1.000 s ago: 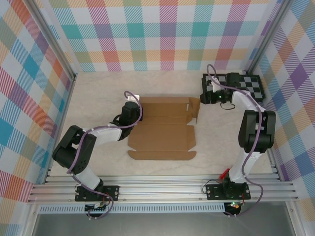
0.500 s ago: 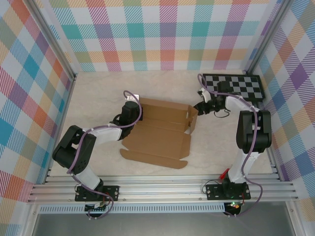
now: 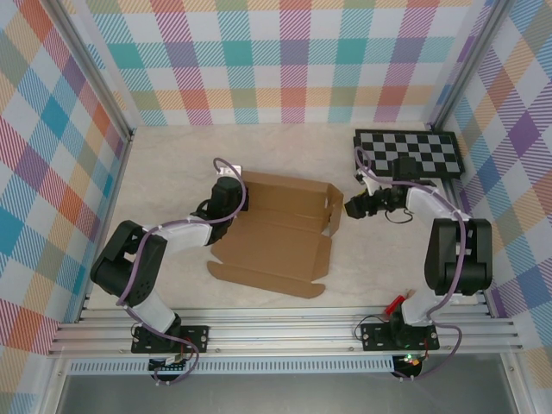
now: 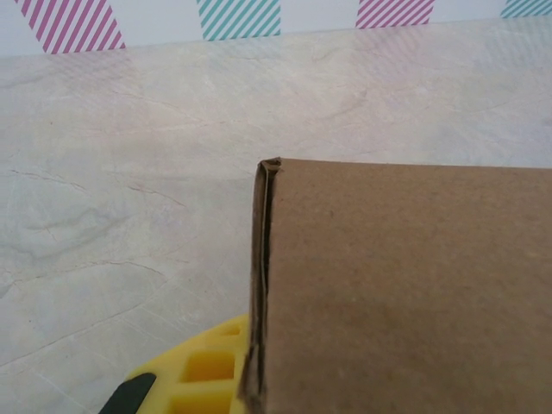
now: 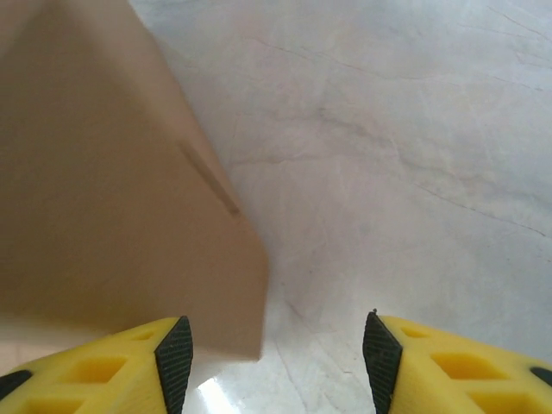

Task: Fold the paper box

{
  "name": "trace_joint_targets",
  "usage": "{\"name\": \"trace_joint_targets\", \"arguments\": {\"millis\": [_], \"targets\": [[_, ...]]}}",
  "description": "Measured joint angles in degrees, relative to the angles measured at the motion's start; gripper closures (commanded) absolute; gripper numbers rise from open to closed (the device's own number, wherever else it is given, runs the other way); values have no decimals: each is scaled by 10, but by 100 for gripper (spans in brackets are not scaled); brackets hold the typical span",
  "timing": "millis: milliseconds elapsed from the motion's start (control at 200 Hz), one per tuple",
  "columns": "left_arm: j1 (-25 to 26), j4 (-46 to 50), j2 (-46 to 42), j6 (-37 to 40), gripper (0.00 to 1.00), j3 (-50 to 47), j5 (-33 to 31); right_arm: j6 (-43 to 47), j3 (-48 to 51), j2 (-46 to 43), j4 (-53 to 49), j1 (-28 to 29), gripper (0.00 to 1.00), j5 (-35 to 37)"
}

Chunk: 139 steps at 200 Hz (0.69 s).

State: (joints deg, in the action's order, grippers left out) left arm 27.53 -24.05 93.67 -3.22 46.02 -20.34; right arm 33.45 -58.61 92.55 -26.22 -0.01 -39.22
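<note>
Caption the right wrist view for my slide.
Open right gripper facing an end flap of the paper box, over the table.

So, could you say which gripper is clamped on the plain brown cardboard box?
The left gripper, shut on the brown cardboard box; the right gripper stands open.

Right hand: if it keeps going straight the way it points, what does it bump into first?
Most likely the paper box. Its raised end flap stands just ahead of the right hand, with its edge partly inside the open gap. Beside the flap lies bare table; depth is hard to judge.
</note>
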Motion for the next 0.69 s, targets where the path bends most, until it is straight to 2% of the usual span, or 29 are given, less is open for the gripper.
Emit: {"name": "trace_joint_targets", "arguments": {"millis": [215, 405, 610, 695], "targets": [[-9, 1, 0, -5, 100, 0, -1, 45, 1, -9, -18, 13, 39, -60], [-9, 1, -1, -4, 100, 0, 5, 51, -3, -9, -20, 20, 40, -81], [-9, 2, -2, 9, 100, 0, 16, 34, -12, -57, 16, -58, 38, -99], [-11, 1, -3, 17, 100, 0, 27, 76, -54, -53, -3, -77, 38, -90]]}}
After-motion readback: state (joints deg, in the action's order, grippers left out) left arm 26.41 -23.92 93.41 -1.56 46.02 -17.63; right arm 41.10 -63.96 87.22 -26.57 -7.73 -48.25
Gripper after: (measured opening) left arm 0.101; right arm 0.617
